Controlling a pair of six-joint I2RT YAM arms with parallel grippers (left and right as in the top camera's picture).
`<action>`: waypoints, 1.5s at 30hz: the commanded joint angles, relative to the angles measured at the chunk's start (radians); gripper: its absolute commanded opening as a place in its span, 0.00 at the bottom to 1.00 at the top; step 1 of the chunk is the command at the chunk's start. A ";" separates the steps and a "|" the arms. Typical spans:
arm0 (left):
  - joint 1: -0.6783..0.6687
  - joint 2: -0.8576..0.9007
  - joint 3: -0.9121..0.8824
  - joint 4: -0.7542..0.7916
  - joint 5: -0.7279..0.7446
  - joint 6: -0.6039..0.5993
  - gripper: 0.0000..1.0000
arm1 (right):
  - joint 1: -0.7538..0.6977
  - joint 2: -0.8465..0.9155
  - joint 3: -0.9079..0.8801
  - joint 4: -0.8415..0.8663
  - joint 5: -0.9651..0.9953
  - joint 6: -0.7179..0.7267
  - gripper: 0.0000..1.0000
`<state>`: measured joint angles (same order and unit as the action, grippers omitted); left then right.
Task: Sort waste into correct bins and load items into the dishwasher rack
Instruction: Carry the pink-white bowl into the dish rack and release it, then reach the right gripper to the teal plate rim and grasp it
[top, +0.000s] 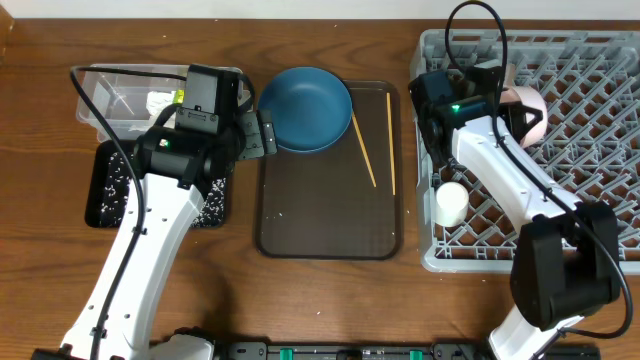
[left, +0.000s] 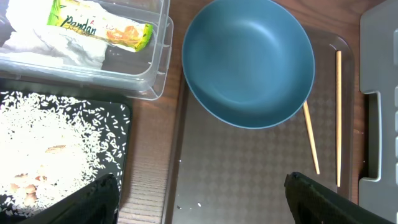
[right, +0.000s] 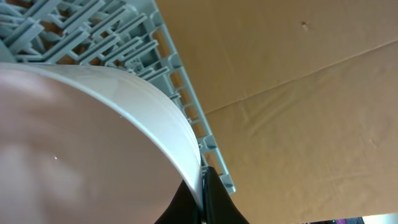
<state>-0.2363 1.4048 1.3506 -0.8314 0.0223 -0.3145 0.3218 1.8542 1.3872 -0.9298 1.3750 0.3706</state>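
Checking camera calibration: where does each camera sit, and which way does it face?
Overhead: above the table, looking straight down; both arms show.
Left wrist: over the brown tray, looking down at the dark blue bowl; open fingers show.
Right wrist: close against the white bowl's rim, dishwasher rack beyond; fingertips pinch it.
Overhead and left wrist share the dark blue bowl and chopsticks.

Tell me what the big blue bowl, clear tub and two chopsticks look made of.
Large dark blue bowl: matte, even colour, no glare; probably melamine or plastic, possibly glazed ceramic. Clear rectangular tub: see-through, glossy plastic with glinting edges. Two thin pale chopsticks: likely bare wood or bamboo, tan, dull.
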 joint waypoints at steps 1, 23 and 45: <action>0.005 0.007 0.008 -0.002 -0.008 0.002 0.88 | 0.006 0.021 0.002 0.002 -0.022 0.018 0.01; 0.005 0.007 0.008 -0.002 -0.008 0.002 0.88 | -0.002 0.046 0.001 0.005 -0.200 0.017 0.01; 0.005 0.007 0.008 -0.002 -0.008 0.002 0.88 | 0.143 -0.021 0.005 0.023 -0.291 0.017 0.72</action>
<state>-0.2363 1.4048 1.3506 -0.8314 0.0223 -0.3149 0.4591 1.8854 1.3869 -0.9169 1.1080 0.3752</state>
